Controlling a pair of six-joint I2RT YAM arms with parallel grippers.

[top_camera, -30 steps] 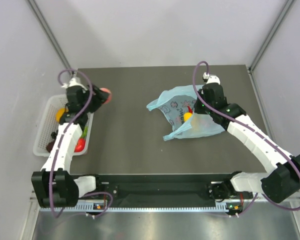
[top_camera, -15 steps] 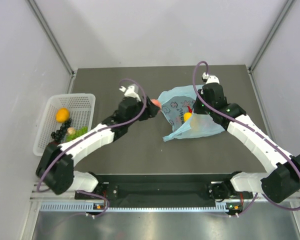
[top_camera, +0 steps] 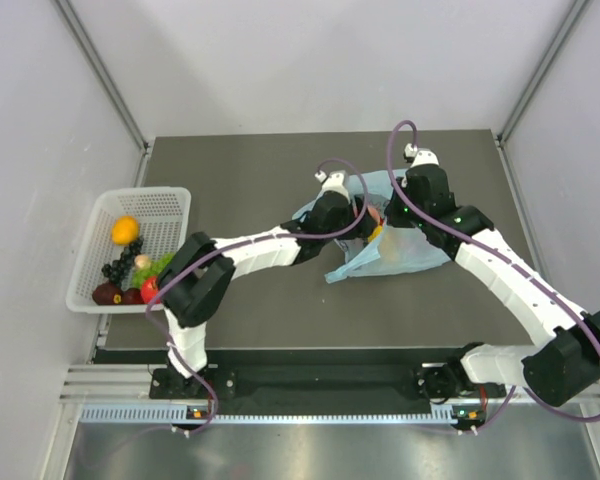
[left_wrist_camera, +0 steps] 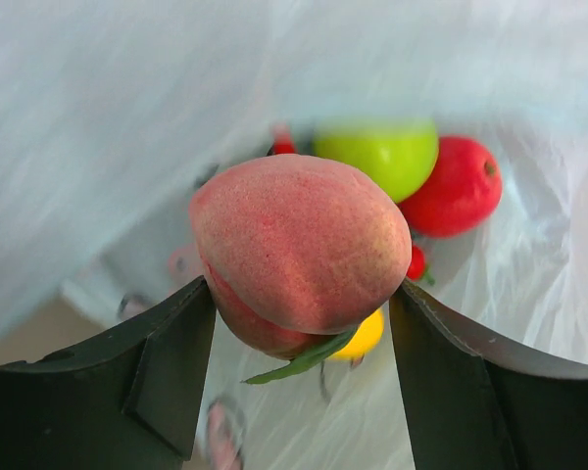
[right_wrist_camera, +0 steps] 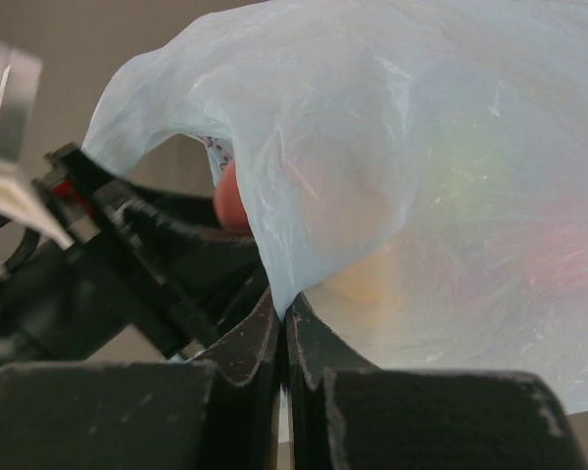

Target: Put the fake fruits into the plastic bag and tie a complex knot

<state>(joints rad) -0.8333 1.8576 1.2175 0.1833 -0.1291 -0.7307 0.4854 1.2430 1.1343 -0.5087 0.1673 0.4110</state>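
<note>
Presently found the left gripper clamped on the pink peach, with jaws spread to the fruit's full girth and bearing on both flanks. Located the peach at or just inside the mouth of the plastic bag, lying crumpled right of centre on the table. Found the right gripper pinched fully together on a fold of the bag's rim, lifting that edge to hold the mouth open. Counted inside the bag a green apple, a red apple and part of a yellow mango below the peach. Noted further fruits, among them an orange and dark grapes, in the white basket at the table's left edge, well apart from the bag. Judged the peach light, rigid and rounded, hence prone to slip; advise gripping across the widest part, as at present. Judged the bag film thin, limp and easily torn or drawn out of a pinch; advise taking hold at the rim or handles, on a gathered fold rather than a single layer. Saw faint pinkish printed marks on the film, too blurred to read. Found no legible brand, label or writing elsewhere.
</note>
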